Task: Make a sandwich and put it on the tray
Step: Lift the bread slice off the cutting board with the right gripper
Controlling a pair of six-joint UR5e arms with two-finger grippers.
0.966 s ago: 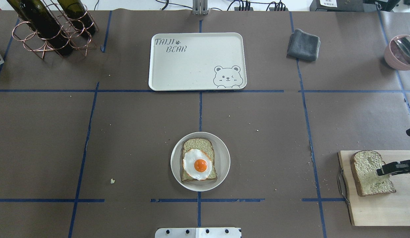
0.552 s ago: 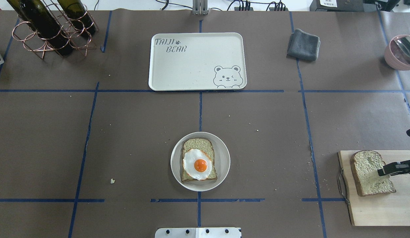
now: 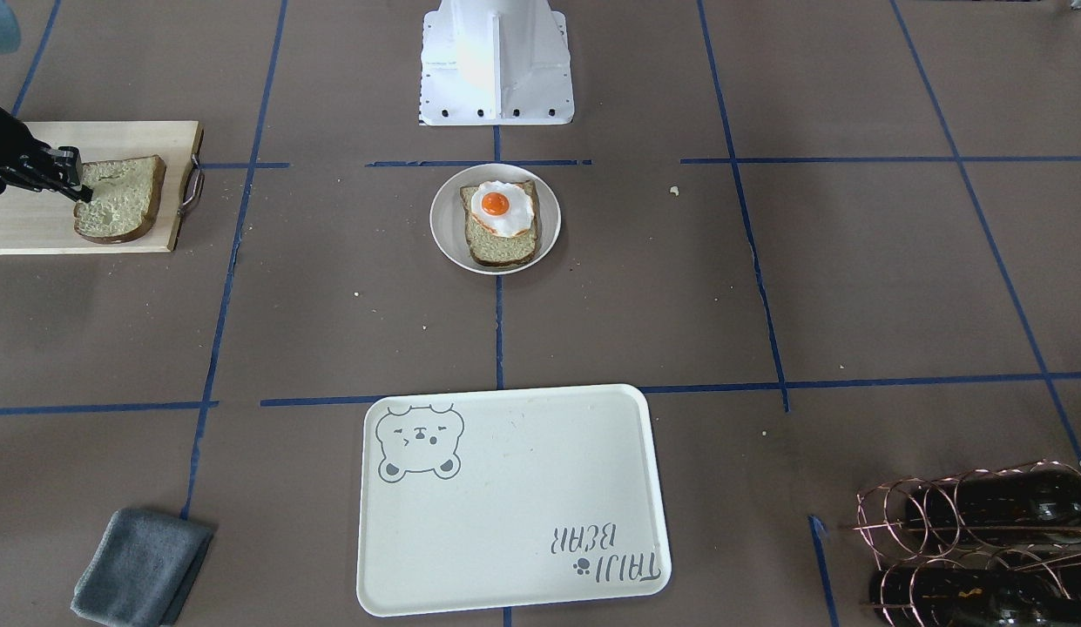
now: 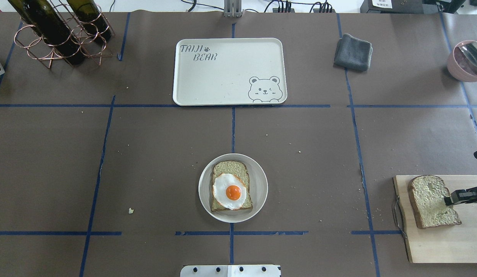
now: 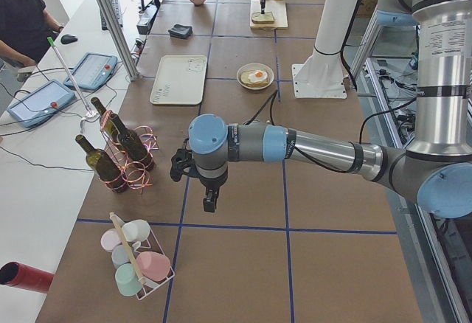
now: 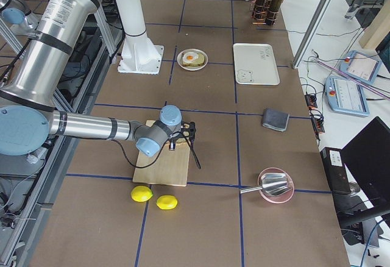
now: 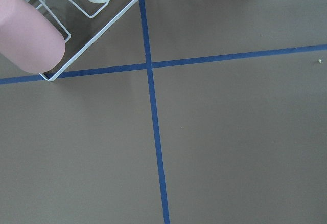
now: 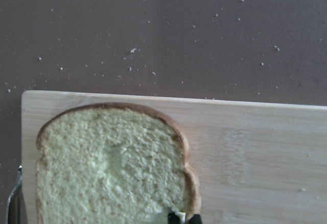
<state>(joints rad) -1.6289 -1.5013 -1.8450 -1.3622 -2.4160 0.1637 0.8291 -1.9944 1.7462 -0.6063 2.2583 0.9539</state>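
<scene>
Two of three sandwich parts are stacked: one square slice of pale tan bread w/ dark brown crust lies flat on the small round white plate near the robot's base, w/ the white fried egg w/ orange yolk on top. The second tan bread slice lies flat on the pale wooden cutting board, well apart, at the robot's right end of the brown table. The large cream-white rectangular plastic tray w/ grey bear face sits on the far side, beyond the plate; no sandwich on it yet.

Step in hand, by my read: picking up the top slice. The right gripper comes in from the right edge, tips down on the slice's side facing the arm, near the middle of that side. In the wrist view its jaws stand almost together, only a narrow gap, w/ a bit of crumb & crust nipped between. The slice isn't off the board yet, so I can't say how firm the hold is. The left gripper hangs over the table far to the robot's left; can't tell if it's open or closed.

Next move, prob.: lift w/o tearing the pinch loose (soft slice held at one edge, likely to droop & swing); carry across to the plate; lay it square over the lower slice, not centred on the yolk, since the egg sits toward the robot-side end. After that the whole stack must go to the tray.
</scene>
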